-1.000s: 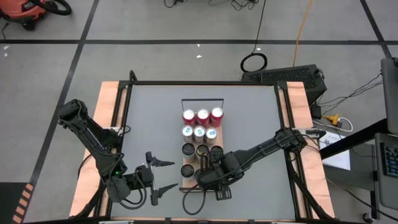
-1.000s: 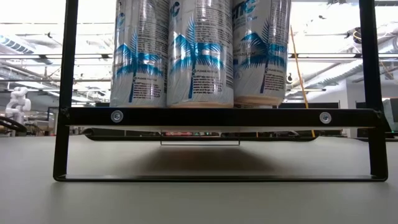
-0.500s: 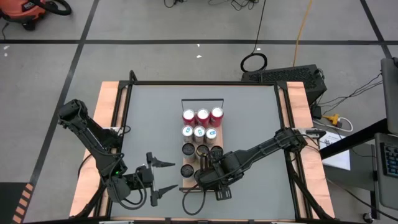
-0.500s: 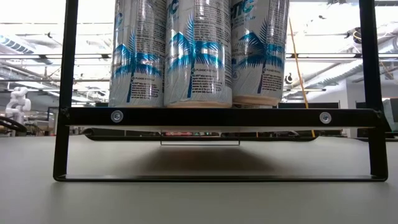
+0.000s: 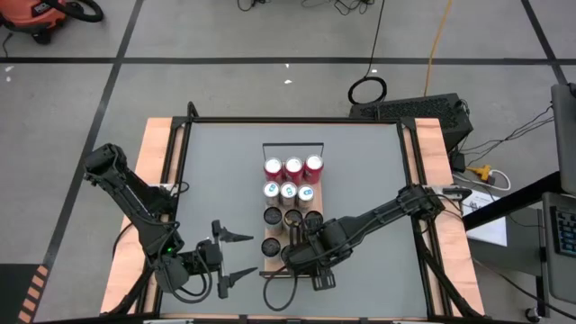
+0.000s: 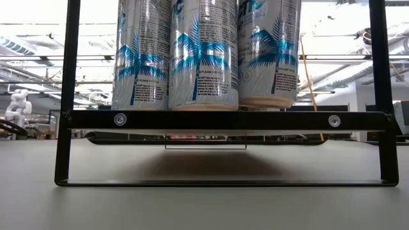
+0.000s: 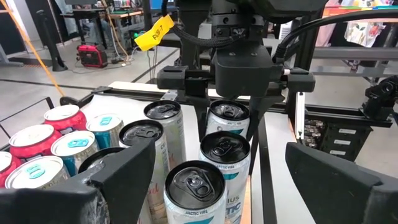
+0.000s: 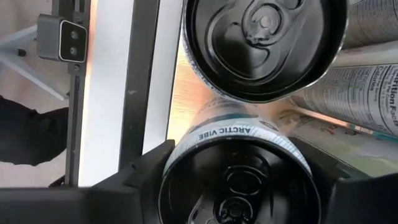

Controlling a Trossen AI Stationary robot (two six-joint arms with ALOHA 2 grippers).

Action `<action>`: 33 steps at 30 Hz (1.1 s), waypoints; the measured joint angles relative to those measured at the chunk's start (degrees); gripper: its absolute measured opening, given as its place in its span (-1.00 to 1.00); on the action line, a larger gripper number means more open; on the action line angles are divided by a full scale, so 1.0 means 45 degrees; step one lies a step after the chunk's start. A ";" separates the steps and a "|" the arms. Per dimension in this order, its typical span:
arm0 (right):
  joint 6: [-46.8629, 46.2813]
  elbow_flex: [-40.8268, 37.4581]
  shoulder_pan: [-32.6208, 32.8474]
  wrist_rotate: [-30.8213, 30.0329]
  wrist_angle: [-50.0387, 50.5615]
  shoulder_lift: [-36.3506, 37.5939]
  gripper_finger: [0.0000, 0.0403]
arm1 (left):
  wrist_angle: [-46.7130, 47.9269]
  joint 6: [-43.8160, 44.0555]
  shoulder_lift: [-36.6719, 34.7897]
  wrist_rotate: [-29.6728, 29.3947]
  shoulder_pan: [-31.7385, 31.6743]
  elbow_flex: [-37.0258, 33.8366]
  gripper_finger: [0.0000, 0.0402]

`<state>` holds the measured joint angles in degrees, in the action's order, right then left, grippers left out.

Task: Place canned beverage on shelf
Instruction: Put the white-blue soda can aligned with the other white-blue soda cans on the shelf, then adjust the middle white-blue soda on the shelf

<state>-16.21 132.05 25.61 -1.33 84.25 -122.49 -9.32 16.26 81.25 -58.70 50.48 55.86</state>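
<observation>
Black-topped can (upright on shelf) sits between right claw fingers.

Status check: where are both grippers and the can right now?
Right gripper down over shelf, fingers either side of black-topped can. Left gripper open, waiting beside the shelf. Neighbouring cans crowd close around.

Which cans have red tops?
The three cans in the row nearest the shelf's wire rail. The next row has pale blue tops; the rest are black.
</observation>
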 joint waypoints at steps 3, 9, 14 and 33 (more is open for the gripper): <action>0.0020 0.0000 -0.0031 -0.0004 -0.0005 -0.0002 0.20 | 0.0000 0.0003 0.0000 0.0000 0.0000 0.0000 0.80; 0.0074 0.0019 -0.0097 -0.0027 -0.0005 -0.0002 0.23 | 0.0000 0.0030 0.0000 0.0000 0.0000 0.0000 0.80; 0.0016 0.0019 -0.0192 -0.0003 0.0128 -0.0002 0.24 | 0.0012 0.0237 0.0000 0.0000 0.0002 0.0000 0.80; -0.0918 0.0024 0.0391 -0.1990 -0.0633 0.1271 0.24 | 0.0287 0.0659 0.0000 -0.0005 0.0005 0.0000 0.80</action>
<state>-20.34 132.16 27.37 -10.29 81.40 -116.77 -8.03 19.22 81.25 -58.72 50.50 55.86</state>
